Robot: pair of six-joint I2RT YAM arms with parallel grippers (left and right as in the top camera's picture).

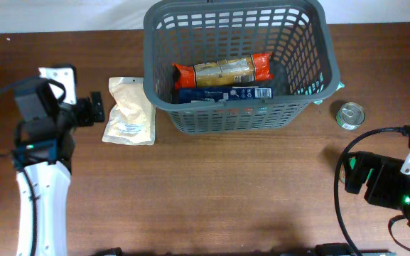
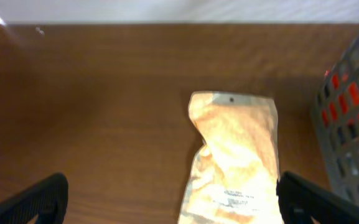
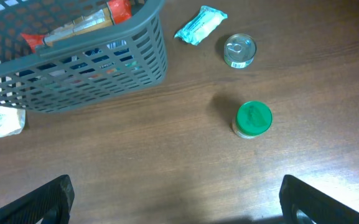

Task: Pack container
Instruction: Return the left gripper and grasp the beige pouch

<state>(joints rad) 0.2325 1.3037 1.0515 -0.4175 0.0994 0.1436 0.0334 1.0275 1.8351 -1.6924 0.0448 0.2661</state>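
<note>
Currently, I see the container point(image 1: 234, 118) at twelve o'clock on the table point(image 1: 212, 195), packets point(image 1: 222, 71) inside, my left gripper point(image 1: 96, 108) with jaws wide apart, gripping nothing, cream pouch point(image 1: 129, 112) at its three o'clock, my right gripper point(image 3: 179, 202) equally spread, empty.

The left arm point(image 1: 41, 203), a white link topped by a black wrist, reaches from the near left edge towards the far side, then bends right. Its left gripper point(image 1: 96, 107) points right with jaws spread wide and nothing between them. The right arm point(image 1: 393, 188), black with a white segment, sits folded at the near right corner; the right gripper point(image 3: 182, 208) likewise stands wide apart, holding nothing
</note>
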